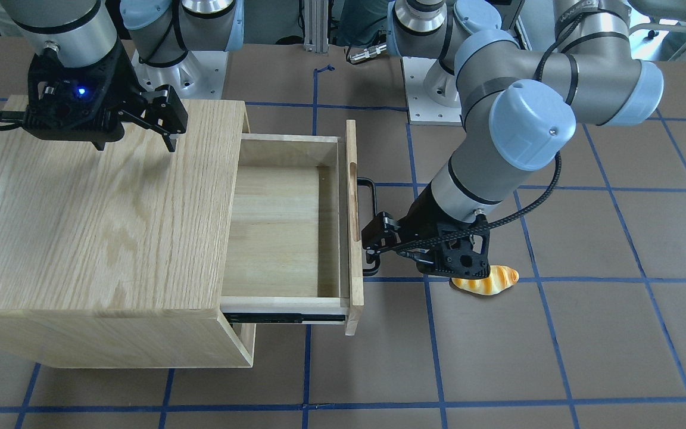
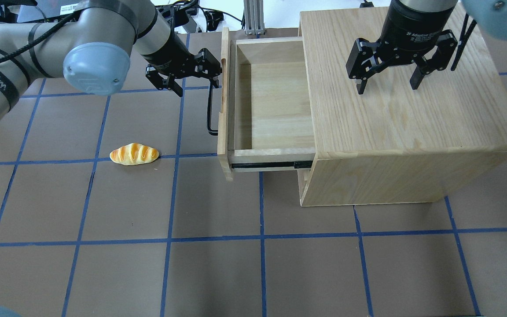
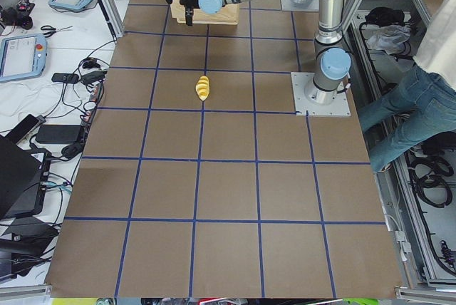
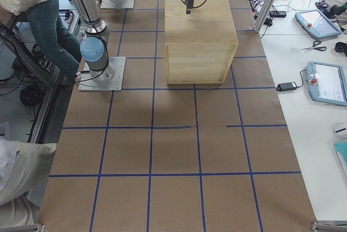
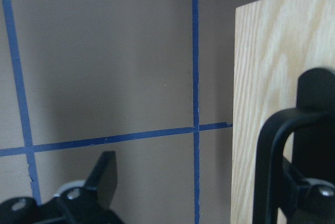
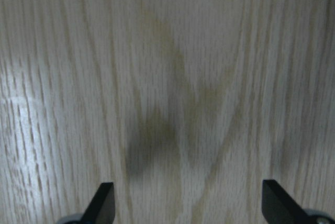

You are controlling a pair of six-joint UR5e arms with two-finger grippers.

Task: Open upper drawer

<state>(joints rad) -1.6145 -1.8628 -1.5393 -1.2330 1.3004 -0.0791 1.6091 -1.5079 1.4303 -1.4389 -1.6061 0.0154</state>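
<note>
**Overhead exterior check: upper drawer sitting wide open**

Going left to right from above, we see the left arm reaching in from the top-left corner. The left fingers [image 2: 176,88] are spread apart and clamping nothing. One of them sits right by the far end of the black bar handle [image 2: 210,108]. The left wrist camera shows the handle's bend just inside that finger, but we can't tell if they actually touch.

Lower down, a little bread roll [image 2: 134,154] lies on the brown desk [image 2: 148,273], well apart from the furniture.

Next comes the upper drawer [image 2: 275,105]. It's slid a long way out of the oak cabinet [image 2: 403,119] toward the left arm, with a black slide rail [image 2: 271,165] showing along its near side.

Over on the right, the right fingers [image 2: 359,81] hang above the cabinet top, also spread wide and holding nothing.
</note>
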